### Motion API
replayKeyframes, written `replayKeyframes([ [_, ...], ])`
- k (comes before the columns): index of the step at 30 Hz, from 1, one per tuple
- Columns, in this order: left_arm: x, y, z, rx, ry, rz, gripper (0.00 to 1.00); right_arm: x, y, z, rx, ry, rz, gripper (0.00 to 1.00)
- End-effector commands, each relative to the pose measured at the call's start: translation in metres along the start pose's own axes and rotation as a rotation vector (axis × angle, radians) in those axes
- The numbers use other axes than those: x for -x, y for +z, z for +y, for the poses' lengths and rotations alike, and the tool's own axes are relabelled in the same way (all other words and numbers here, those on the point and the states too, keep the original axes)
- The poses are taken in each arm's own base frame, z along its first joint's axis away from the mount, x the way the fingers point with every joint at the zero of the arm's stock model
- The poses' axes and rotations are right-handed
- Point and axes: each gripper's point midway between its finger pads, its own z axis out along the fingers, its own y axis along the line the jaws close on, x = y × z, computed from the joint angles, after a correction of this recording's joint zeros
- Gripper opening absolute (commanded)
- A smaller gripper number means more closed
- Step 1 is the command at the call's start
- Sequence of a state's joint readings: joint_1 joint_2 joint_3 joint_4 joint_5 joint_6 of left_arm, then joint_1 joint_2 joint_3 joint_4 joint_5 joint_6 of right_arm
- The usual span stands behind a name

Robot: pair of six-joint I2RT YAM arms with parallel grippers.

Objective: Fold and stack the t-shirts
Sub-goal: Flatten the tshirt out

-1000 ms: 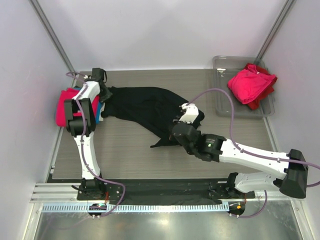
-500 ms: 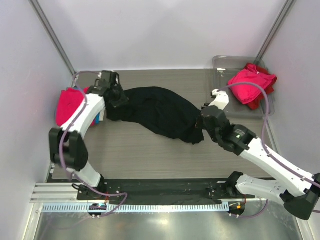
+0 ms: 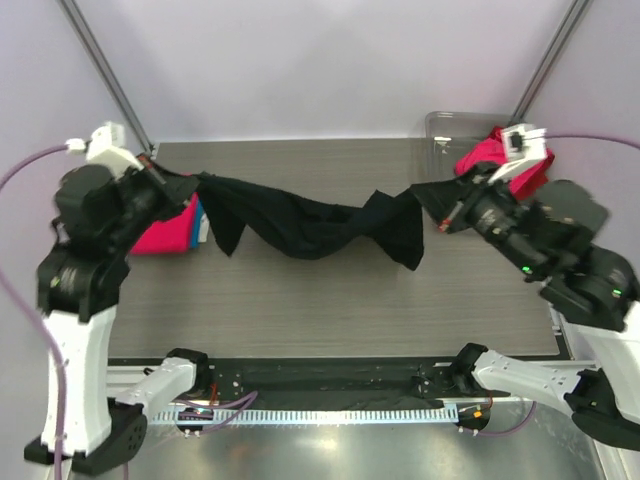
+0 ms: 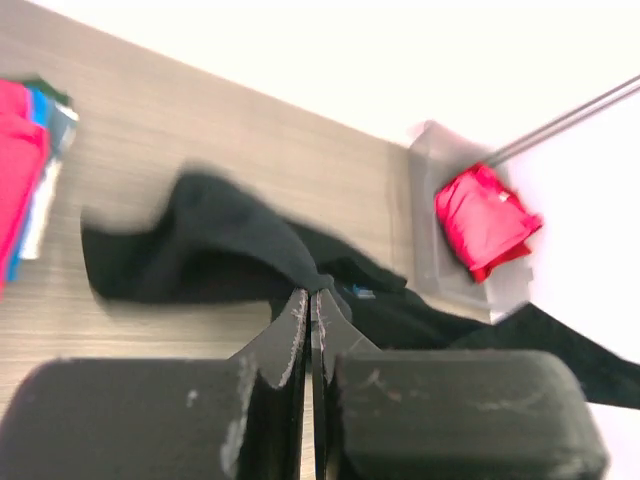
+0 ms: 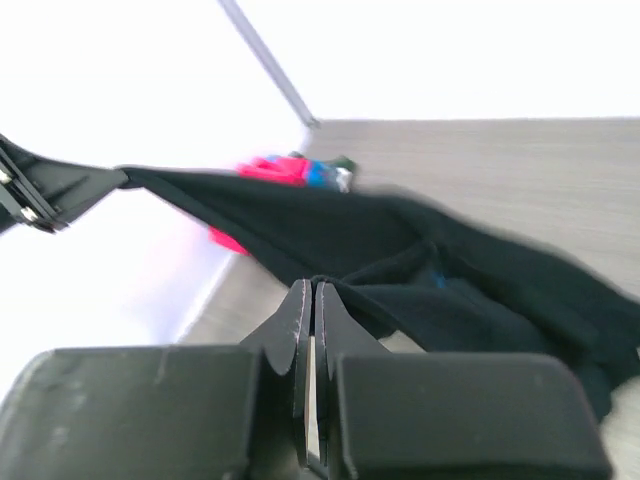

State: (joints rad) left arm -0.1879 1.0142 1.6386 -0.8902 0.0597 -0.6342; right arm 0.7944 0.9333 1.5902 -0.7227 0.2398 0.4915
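The large black t-shirt (image 3: 310, 225) hangs stretched between both grippers above the table, sagging in the middle. My left gripper (image 3: 190, 182) is shut on its left end, seen pinched at the fingertips in the left wrist view (image 4: 311, 295). My right gripper (image 3: 440, 205) is shut on its right end, beside the tray; the right wrist view shows the cloth (image 5: 400, 260) clamped at the tips (image 5: 314, 285). A folded pink t-shirt stack (image 3: 160, 235) with a teal-blue edge (image 3: 200, 225) lies at the far left. A crumpled pink and red t-shirt bundle (image 3: 490, 155) sits in the tray.
The clear grey plastic tray (image 3: 445, 135) stands at the back right corner, partly hidden by my right arm. Metal frame posts (image 3: 100, 70) rise at both back corners. The wooden tabletop (image 3: 330, 300) lies under the hanging shirt.
Both arms rose and spread apart. The black t-shirt went from lying bunched on the table to hanging stretched between the two shut grippers.
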Motion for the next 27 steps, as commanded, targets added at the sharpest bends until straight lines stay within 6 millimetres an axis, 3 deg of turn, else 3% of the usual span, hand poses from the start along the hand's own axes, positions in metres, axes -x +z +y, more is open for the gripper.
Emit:
replayKeyframes([
  [1, 0.025, -0.061, 0.000, 0.036, 0.029, -0.120, 0.00, 0.037, -0.049, 0.029, 0.146, -0.016, -0.032, 0.01],
  [2, 0.031, -0.074, -0.002, 0.029, 0.029, -0.154, 0.00, 0.057, -0.065, 0.036, 0.167, -0.006, -0.075, 0.01],
  [4, 0.044, -0.094, -0.009, 0.012, 0.026, -0.204, 0.00, 0.061, -0.074, 0.035, 0.160, -0.019, -0.063, 0.01],
  [8, 0.056, -0.101, -0.014, 0.023, 0.033, -0.216, 0.00, 0.091, -0.101, 0.038, 0.173, -0.017, -0.153, 0.01],
  [10, 0.054, -0.089, -0.010, 0.047, 0.036, -0.195, 0.00, 0.094, -0.096, 0.023, 0.089, -0.012, -0.175, 0.01],
  [13, 0.033, -0.054, -0.001, 0.068, 0.033, -0.097, 0.00, 0.063, -0.057, -0.009, -0.086, -0.051, -0.107, 0.01],
  [14, 0.025, -0.044, 0.003, 0.075, 0.032, -0.071, 0.00, 0.027, -0.027, -0.026, -0.164, -0.087, -0.016, 0.01],
  [15, 0.016, -0.033, 0.009, 0.087, 0.030, -0.044, 0.00, 0.014, -0.010, -0.032, -0.189, -0.098, 0.002, 0.01],
  [16, -0.003, -0.009, 0.024, 0.120, 0.027, 0.000, 0.00, -0.001, 0.004, -0.043, -0.237, -0.111, 0.019, 0.01],
  [17, -0.015, 0.006, 0.032, 0.139, 0.017, 0.031, 0.00, -0.040, 0.028, -0.061, -0.298, -0.140, 0.106, 0.01],
  [18, -0.037, 0.027, 0.046, 0.164, 0.009, 0.086, 0.00, -0.051, 0.044, -0.064, -0.311, -0.141, 0.108, 0.01],
  [20, -0.060, 0.057, 0.061, 0.197, -0.018, 0.151, 0.00, -0.084, 0.076, -0.082, -0.380, -0.174, 0.179, 0.01],
  [22, -0.075, 0.085, 0.068, 0.201, -0.068, 0.165, 0.00, -0.082, 0.101, -0.094, -0.419, -0.163, 0.165, 0.01],
  [23, -0.079, 0.103, 0.076, 0.224, -0.089, 0.178, 0.00, -0.070, 0.113, -0.087, -0.385, -0.141, 0.152, 0.01],
  [24, -0.078, 0.117, 0.082, 0.244, -0.123, 0.177, 0.00, -0.074, 0.137, -0.095, -0.400, -0.140, 0.175, 0.01],
  [25, -0.064, 0.126, 0.065, 0.166, -0.152, 0.180, 0.00, -0.055, 0.147, -0.114, -0.446, -0.117, 0.144, 0.01],
  [26, -0.059, 0.153, 0.085, 0.201, -0.204, 0.210, 0.00, -0.018, 0.158, -0.101, -0.412, -0.096, 0.073, 0.01],
  [27, -0.022, 0.158, 0.062, 0.124, -0.228, 0.169, 0.00, -0.022, 0.182, -0.108, -0.399, -0.086, 0.117, 0.01],
])
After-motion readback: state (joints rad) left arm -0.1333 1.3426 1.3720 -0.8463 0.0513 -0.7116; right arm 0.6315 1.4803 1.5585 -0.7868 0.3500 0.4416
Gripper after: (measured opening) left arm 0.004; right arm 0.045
